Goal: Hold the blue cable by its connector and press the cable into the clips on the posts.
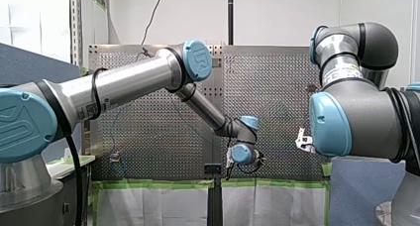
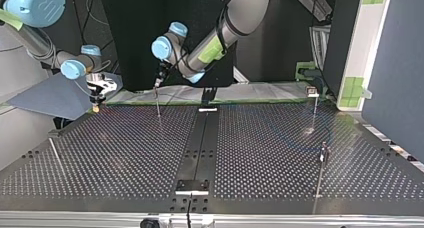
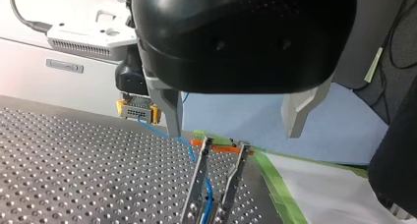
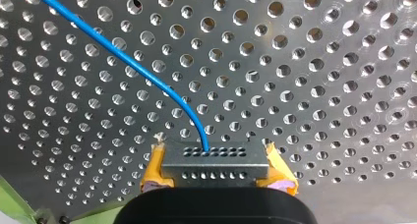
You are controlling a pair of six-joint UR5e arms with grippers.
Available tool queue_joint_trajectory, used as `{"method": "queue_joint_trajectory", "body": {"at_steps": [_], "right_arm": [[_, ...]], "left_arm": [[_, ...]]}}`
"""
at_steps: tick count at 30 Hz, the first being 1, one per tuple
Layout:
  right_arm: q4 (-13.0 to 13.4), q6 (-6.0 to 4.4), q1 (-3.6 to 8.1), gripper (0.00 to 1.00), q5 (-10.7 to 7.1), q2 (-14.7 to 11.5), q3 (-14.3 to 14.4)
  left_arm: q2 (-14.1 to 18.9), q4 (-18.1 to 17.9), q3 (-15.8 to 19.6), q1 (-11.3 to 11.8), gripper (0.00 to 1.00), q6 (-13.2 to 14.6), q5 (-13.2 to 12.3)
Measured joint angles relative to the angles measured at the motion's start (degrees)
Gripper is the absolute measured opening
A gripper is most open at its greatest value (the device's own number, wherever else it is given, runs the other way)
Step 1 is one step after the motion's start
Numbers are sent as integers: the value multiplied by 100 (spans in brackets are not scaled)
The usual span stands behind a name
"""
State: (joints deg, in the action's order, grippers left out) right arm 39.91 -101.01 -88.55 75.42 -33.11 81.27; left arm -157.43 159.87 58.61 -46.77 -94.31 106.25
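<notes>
Your left end effector (image 3: pixel 232 134) is spread wide; just ahead, the thin twin-pronged metal post (image 3: pixel 197 184) has the blue cable (image 3: pixel 209 192) running between its prongs. Further off, your right end effector (image 4: pixel 216 174), yellow-padded, pinches the grey connector (image 4: pixel 215 160) over the perforated metal worktop (image 4: pixel 319 86).

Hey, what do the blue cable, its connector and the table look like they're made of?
The blue cable looks like plastic-jacketed wire: smooth, slightly glossy, bending softly. Its connector seems matte grey moulded plastic, with rows of small holes. The table is probably brushed metal: perforated, with glints at the hole rims.
</notes>
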Motion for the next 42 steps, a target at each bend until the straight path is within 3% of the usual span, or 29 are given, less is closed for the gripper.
{"method": "queue_joint_trajectory", "body": {"at_steps": [12, 36, 42], "right_arm": [[6, 0, -4, 0, 0, 0, -1], [0, 0, -48, 0, 0, -1, -1], [-2, 0, -54, 0, 0, -1, -1]], "left_arm": [[-1, -126, 19, 16, 100, -53, 16], [-1, 46, 25, 8, 100, -104, 180], [67, 209, 57, -36, 100, 25, 263]]}}
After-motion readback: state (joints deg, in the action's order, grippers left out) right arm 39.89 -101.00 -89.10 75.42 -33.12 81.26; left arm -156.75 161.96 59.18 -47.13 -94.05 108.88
